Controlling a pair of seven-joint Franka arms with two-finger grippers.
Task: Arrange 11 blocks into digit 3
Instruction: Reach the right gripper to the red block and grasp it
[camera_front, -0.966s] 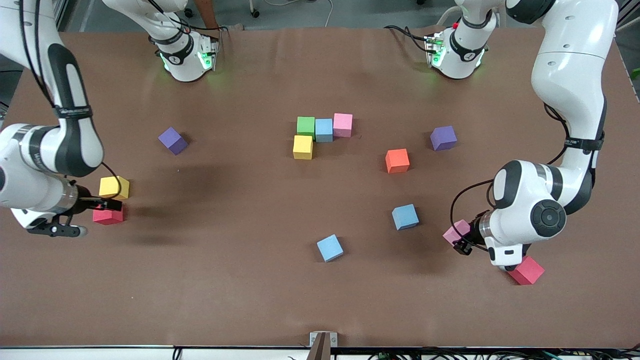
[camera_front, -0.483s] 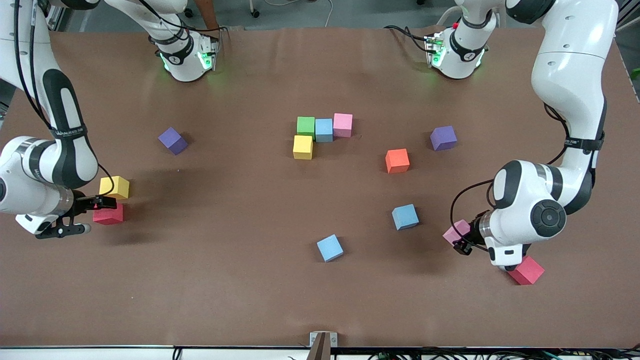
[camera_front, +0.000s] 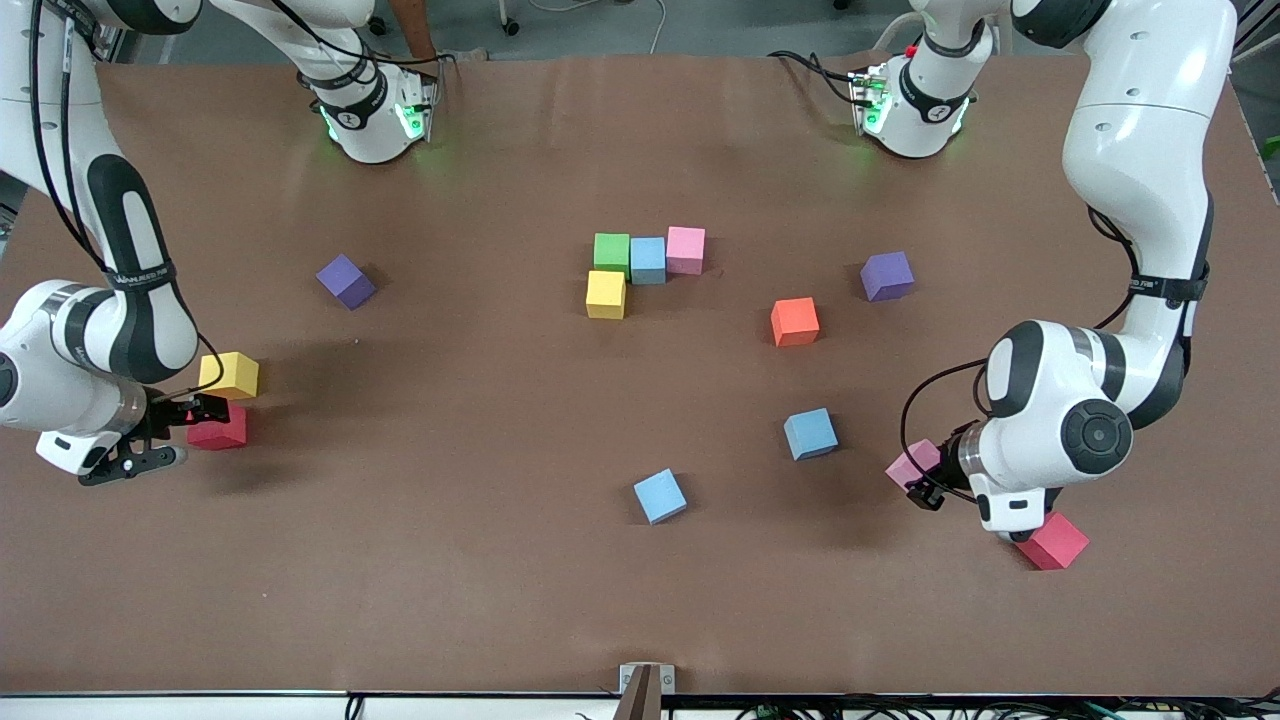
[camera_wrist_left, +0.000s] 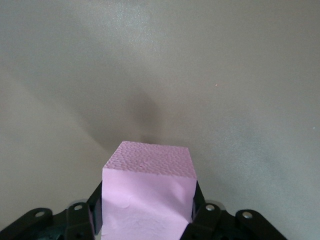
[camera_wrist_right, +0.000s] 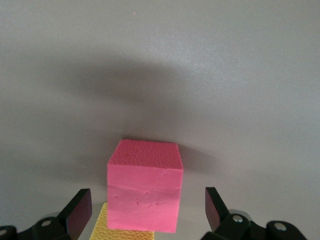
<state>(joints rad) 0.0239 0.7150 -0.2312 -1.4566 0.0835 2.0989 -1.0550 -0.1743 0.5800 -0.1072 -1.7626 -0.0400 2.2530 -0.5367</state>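
- My left gripper (camera_wrist_left: 145, 220) pinches a pink block (camera_wrist_left: 146, 197), jaws pressed to its sides, over bare table (camera_front: 500, 560).
- My right gripper (camera_wrist_right: 147, 212) hangs with jaws spread wide, a red block (camera_wrist_right: 145, 192) between them, untouched.
- A yellow block (camera_front: 229, 375) sits just beside that red one.
- Mid-table, well apart from both grippers, the digit 3 (camera_front: 645, 265) stands at four cubes.

Pink block (camera_wrist_left: 148, 200) clamped between left gripper (camera_wrist_left: 147, 220) fingers, seemingly lifted.
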